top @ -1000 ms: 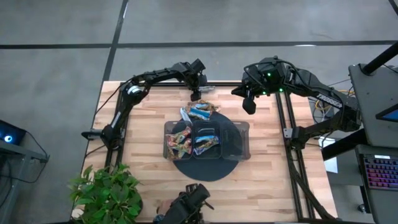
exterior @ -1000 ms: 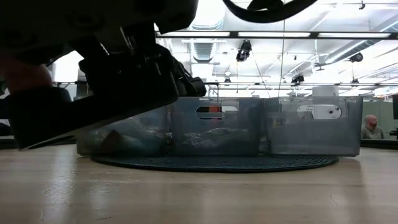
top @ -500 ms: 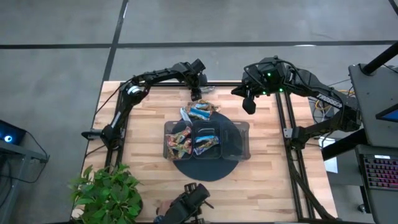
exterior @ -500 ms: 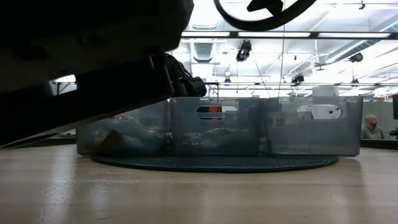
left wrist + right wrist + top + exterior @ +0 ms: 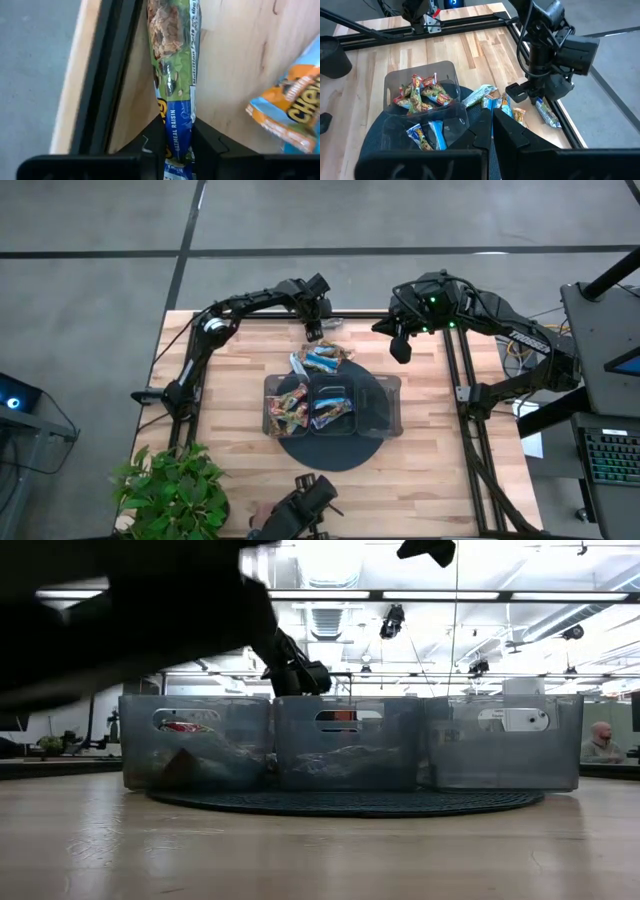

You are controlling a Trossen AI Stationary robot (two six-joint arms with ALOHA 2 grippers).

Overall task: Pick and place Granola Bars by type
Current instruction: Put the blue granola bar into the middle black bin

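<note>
A potted plant (image 5: 172, 488) sits at the near left corner of the wooden tabletop (image 5: 235, 360). The left hand (image 5: 314, 333) is down at the far edge of the tabletop, beside the black rail (image 5: 345, 318). In the left wrist view its two fingers (image 5: 151, 145) are pinched on the blue end of an oatmeal raisin granola bar (image 5: 175, 75), whose green and blue wrapper stretches forward over the wood next to the rail. Just beside it lies a light blue and orange bar (image 5: 292, 107). Near the hand, a loose pile of granola bars (image 5: 318, 360) lies on the tabletop, just beyond the tray (image 5: 385, 420). The clear, dark-tinted tray rests on a round dark mat (image 5: 340, 455) at the middle of the tabletop. Its left compartment holds reddish multicolour bars (image 5: 288, 408), the middle one holds blue bars (image 5: 330, 412), and the right one shows no bars. To the right, the right hand (image 5: 400, 348) hangs above the far right part of the tabletop with its fingers (image 5: 512, 132) pressed together, gripping nothing. A person (image 5: 598, 743) is seated in the room beyond.
</note>
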